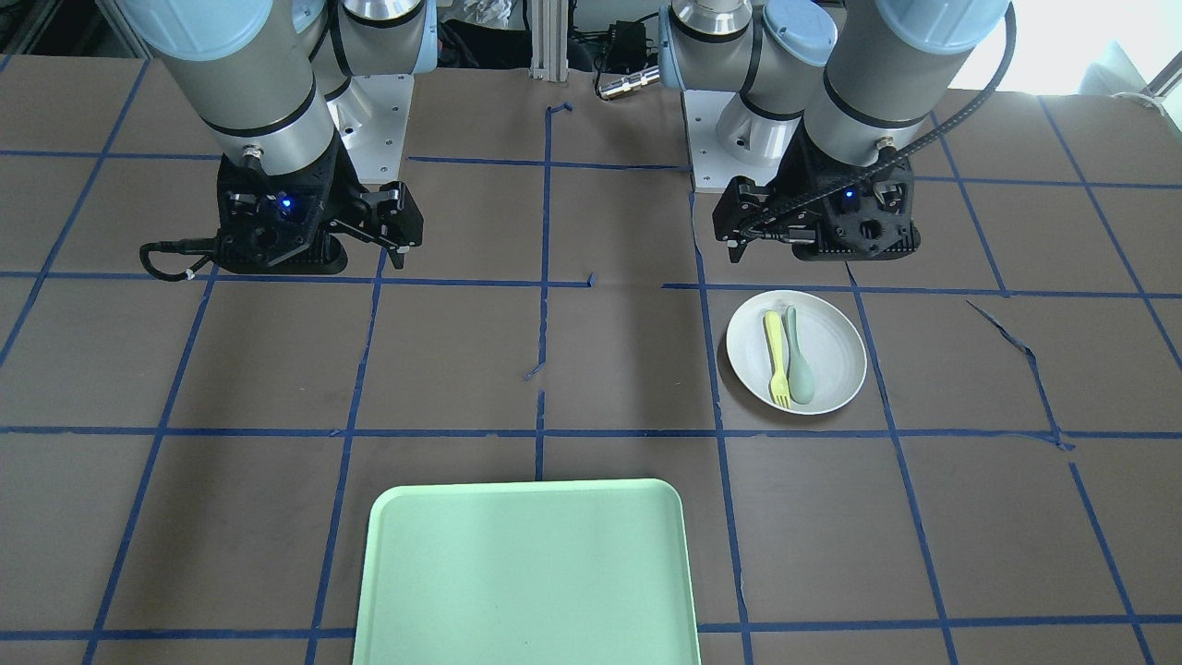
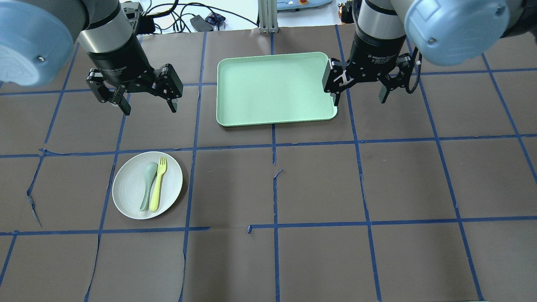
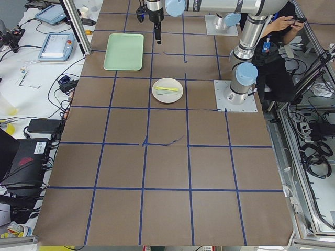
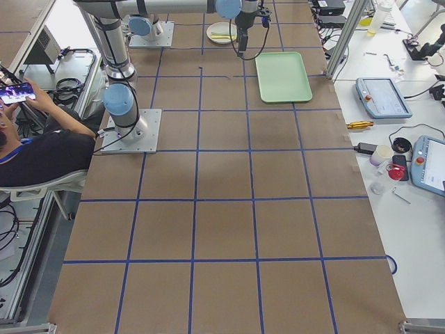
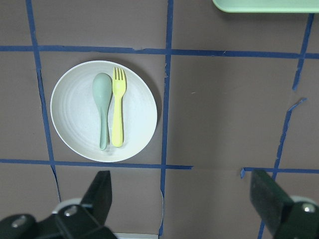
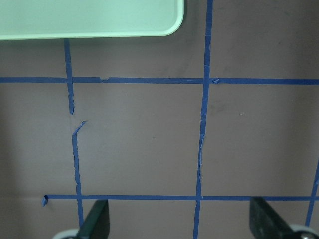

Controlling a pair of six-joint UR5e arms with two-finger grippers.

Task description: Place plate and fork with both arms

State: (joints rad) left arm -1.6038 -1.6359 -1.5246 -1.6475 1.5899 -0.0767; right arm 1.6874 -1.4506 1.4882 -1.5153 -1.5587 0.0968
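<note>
Since both arms hang above the table w/ jaws apart and nothing held, you start from the tray (image 2: 275,88), far side, w/ the right gripper (image 2: 359,100) at its right edge; the plate (image 2: 126,197) lies just robot-ward of the left gripper (image 2: 149,110), well apart from the right. On it the fork (image 2: 158,184) lies beside the spoon (image 2: 148,186), long axis fore-aft, tines pointing away from the robot; left arm's nearer.

We look down on a brown worktop (image 2: 319,184) crossed by a grid of blue tape (image 2: 369,222), the tape torn in places. Two things lie directly on it: a round off-white plate (image 2: 128,188) toward the robot's left and a mint-green tray (image 2: 275,88) farther out, near the middle, well apart.
</note>
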